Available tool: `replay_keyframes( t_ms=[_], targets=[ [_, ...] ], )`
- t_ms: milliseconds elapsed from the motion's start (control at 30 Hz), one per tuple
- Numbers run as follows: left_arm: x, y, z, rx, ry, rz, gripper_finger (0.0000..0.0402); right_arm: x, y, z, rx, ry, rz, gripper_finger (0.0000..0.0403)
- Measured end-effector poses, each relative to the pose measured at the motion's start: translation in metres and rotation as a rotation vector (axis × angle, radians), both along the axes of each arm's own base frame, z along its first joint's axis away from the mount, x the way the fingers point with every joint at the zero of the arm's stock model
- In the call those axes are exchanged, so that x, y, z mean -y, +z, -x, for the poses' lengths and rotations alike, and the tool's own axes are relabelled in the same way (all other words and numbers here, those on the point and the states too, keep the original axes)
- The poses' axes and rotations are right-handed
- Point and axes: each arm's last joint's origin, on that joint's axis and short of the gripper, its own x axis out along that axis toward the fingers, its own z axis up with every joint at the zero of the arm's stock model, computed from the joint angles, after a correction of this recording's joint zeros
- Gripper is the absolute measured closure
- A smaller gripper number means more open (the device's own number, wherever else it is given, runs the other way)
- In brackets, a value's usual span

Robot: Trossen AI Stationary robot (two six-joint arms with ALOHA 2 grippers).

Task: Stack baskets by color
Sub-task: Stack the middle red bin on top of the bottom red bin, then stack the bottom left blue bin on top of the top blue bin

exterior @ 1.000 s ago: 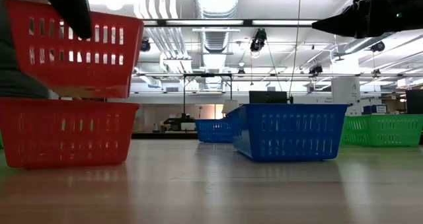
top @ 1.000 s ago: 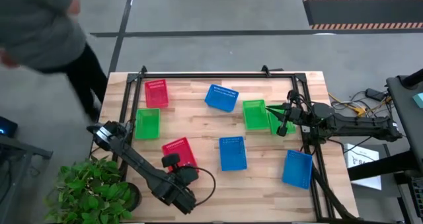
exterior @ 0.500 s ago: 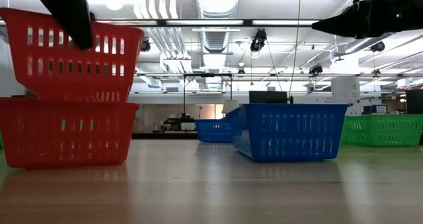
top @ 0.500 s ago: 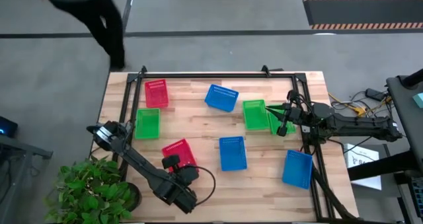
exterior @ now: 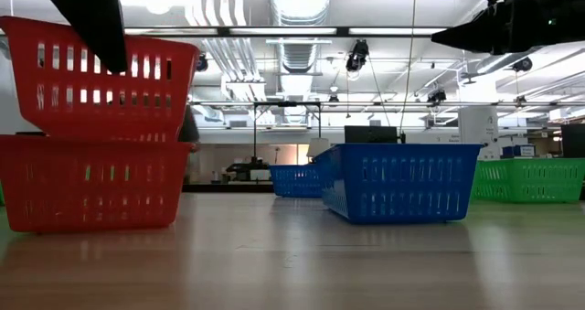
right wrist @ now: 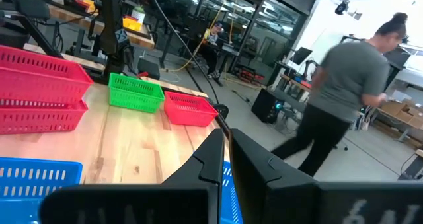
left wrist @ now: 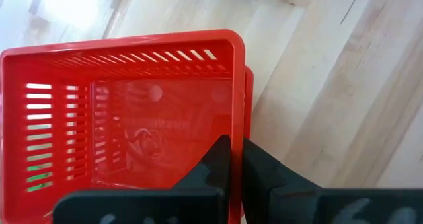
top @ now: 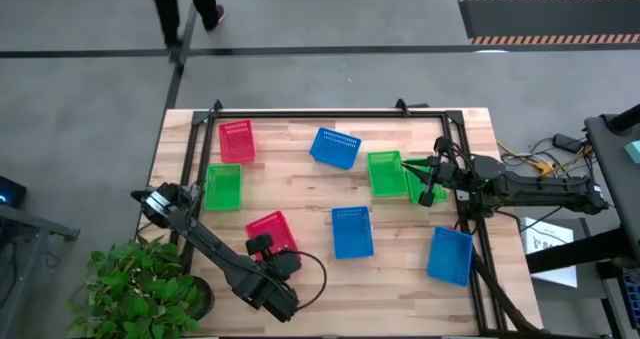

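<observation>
While nesting reds at the table's near-left | left gripper point(left wrist: 236, 159) pinching upper red basket point(exterior: 102, 81) by its wall, hovering tilted above lower red basket point(exterior: 91, 182) | right gripper point(top: 430, 180) closed, empty, waiting above green baskets point(top: 385, 172) | probably needing: levelling, lowering, releasing.
</observation>
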Motion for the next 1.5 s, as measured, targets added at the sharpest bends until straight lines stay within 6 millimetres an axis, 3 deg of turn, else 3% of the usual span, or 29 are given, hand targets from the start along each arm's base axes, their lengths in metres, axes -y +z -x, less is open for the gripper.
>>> replay_keyframes(
  t_ms=[367, 800, 1000, 1267, 1500],
  targets=[
    [-0.001, -0.014, -0.001, 0.006, 0.007, 0.007, 0.0398, 0.000, 0.000, 0.000, 0.002, 0.000, -0.007, 0.0385],
    [-0.001, -0.027, -0.002, 0.006, 0.007, 0.048, 0.0302, 0.000, 0.000, 0.000, -0.001, 0.000, -0.009, 0.0385],
    [-0.002, -0.006, -0.008, 0.034, -0.013, 0.123, 0.0284, 0.000, 0.000, 0.000, 0.002, 0.000, -0.020, 0.0385],
    [-0.035, 0.032, -0.030, 0.236, -0.069, 0.123, 0.0300, 0.000, -0.006, 0.000, -0.016, 0.000, -0.024, 0.0385],
    [-0.066, 0.035, -0.034, 0.231, -0.206, 0.028, 0.0328, 0.000, -0.008, -0.002, -0.034, 0.000, -0.027, 0.0385]
  ],
)
